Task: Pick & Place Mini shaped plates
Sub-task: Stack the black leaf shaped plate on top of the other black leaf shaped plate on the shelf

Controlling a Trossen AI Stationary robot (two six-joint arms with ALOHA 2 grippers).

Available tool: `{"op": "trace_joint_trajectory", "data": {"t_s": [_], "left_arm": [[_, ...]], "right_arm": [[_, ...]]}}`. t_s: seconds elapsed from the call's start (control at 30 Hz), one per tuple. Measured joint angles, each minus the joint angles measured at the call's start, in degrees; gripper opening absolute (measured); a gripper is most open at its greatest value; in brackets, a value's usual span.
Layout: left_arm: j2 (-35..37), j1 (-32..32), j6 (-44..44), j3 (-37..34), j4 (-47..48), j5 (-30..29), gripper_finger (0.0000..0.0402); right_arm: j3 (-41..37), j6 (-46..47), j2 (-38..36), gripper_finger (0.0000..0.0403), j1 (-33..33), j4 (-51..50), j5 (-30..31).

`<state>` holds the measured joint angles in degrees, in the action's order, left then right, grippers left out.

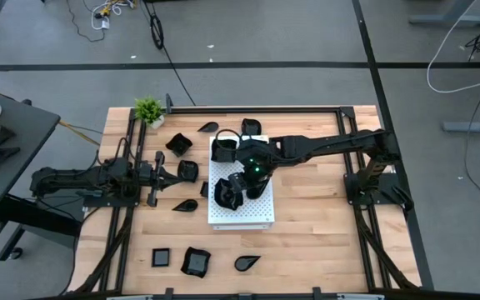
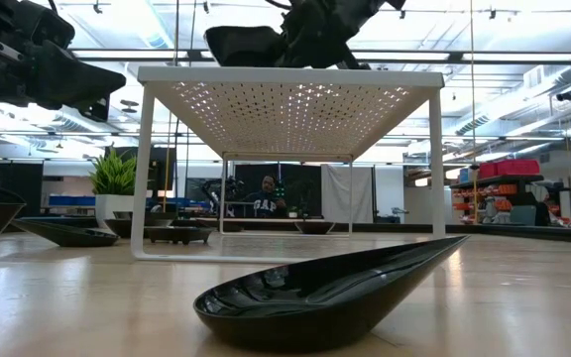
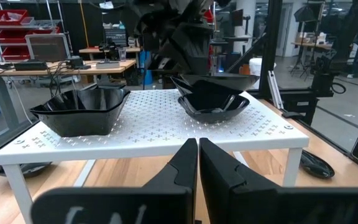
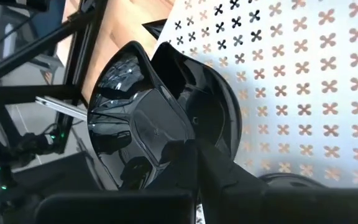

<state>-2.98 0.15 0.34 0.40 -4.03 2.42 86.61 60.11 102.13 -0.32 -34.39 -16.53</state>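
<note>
Several glossy black mini shaped plates lie around a white perforated board [image 1: 252,212] that stands on legs at the table's middle. One angular plate [image 3: 82,109] rests on the board's far part. A wavy plate [image 3: 213,107] rests on its near part. My right gripper [image 1: 233,190] hangs over that wavy plate, shut on another black plate [image 4: 135,124]. Whether the two plates touch, I cannot tell. My left gripper [image 1: 158,173] waits shut and level at the table's left, touching nothing. My right gripper pinches the black plate's rim [image 4: 178,142] between its two fingers. The fingers slant down from the table's right side. The plate sits roughly level [image 3: 216,79] just over the wavy plate on the board; its underside is hidden there.
Loose plates lie by the table's near edge, among them a teardrop one [image 2: 325,288], a square one [image 1: 162,257] and a wavy one [image 1: 196,261]. More lie left of the board [image 1: 188,171] and behind it [image 1: 182,143]. A small green plant [image 1: 149,109] stands at the far left corner.
</note>
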Motion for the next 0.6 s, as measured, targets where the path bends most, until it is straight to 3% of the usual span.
{"op": "trace_joint_trajectory", "data": {"t_s": [0.6], "left_arm": [[-0.02, 0.02, 0.02, 0.01, 0.02, 0.0, 0.0021]], "right_arm": [[0.0, -13.11, 0.0, 0.0003, -2.12, -2.69, -1.05]]}}
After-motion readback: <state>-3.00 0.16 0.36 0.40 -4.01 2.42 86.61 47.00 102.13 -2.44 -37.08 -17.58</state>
